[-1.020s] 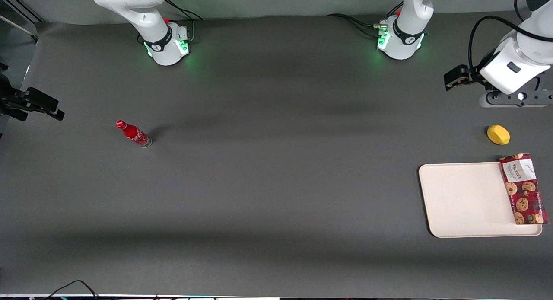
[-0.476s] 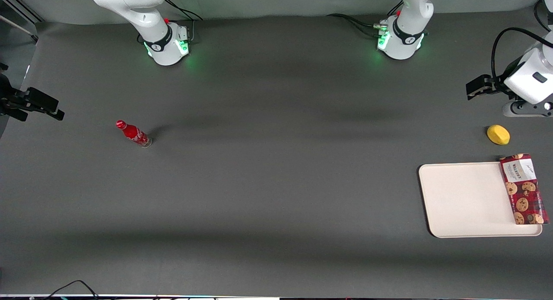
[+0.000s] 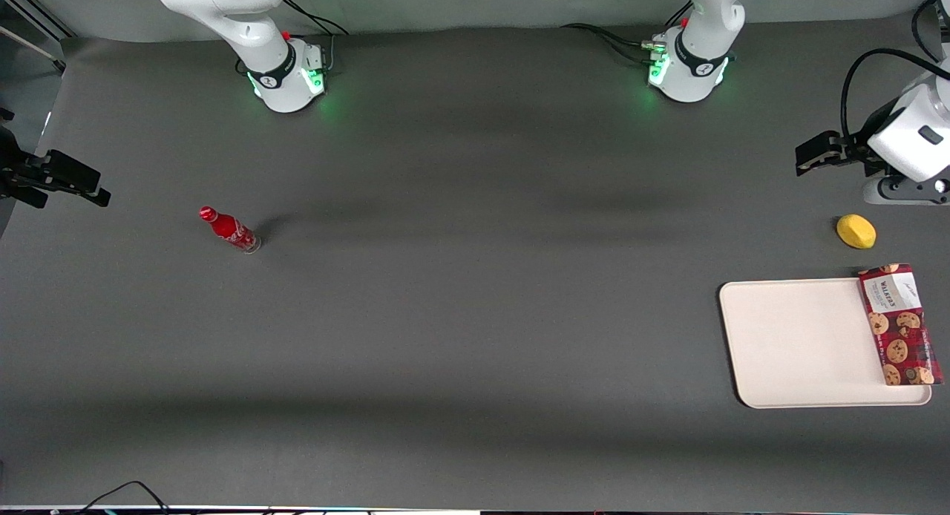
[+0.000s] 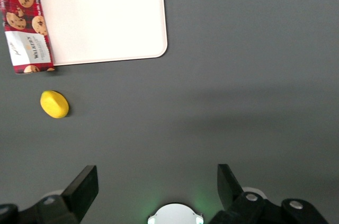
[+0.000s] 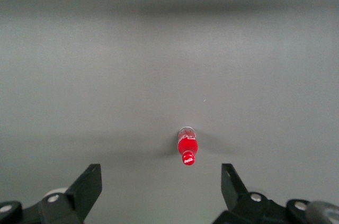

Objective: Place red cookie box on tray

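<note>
The red cookie box [image 3: 899, 323] lies flat along the tray's [image 3: 801, 344] short edge at the working arm's end of the table. It rests on the rim there, and its white-label end pokes a little past the tray's edge farther from the front camera. The box [image 4: 25, 20] and the tray [image 4: 106, 17] also show in the left wrist view. My left gripper [image 3: 816, 153] is open and empty, high above the table, farther from the front camera than the tray. Its fingers stand wide apart in the wrist view [image 4: 157, 187].
A yellow lemon [image 3: 856, 231] lies on the table between the gripper and the tray, and also shows in the left wrist view [image 4: 54, 104]. A small red bottle [image 3: 228, 229] stands toward the parked arm's end of the table.
My left gripper moved away sideways toward the working arm's end of the table, then almost stopped. The cookie box, tray and lemon have not moved.
</note>
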Tool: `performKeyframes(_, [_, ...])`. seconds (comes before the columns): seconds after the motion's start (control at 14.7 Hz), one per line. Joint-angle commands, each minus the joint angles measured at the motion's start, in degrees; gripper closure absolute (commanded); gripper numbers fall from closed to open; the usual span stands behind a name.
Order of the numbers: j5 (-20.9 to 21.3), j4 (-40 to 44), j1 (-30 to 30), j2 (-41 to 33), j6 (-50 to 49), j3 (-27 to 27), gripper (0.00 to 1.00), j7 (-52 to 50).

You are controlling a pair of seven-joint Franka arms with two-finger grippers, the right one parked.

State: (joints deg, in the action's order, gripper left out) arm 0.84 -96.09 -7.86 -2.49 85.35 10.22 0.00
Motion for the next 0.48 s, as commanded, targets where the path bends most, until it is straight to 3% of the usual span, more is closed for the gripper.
performKeyframes(0.0, [-1.5, 0.0, -0.4, 0.5, -0.1, -0.3, 0.00, 0.6])
performKeyframes(0.14, [-1.8, -2.5, -0.6, -1.5, 0.8, -0.6, 0.00, 0.7])
performKeyframes(0.41, [-2.2, 0.4, -0.7, 0.1, 0.0, -0.6, 0.00, 0.7])
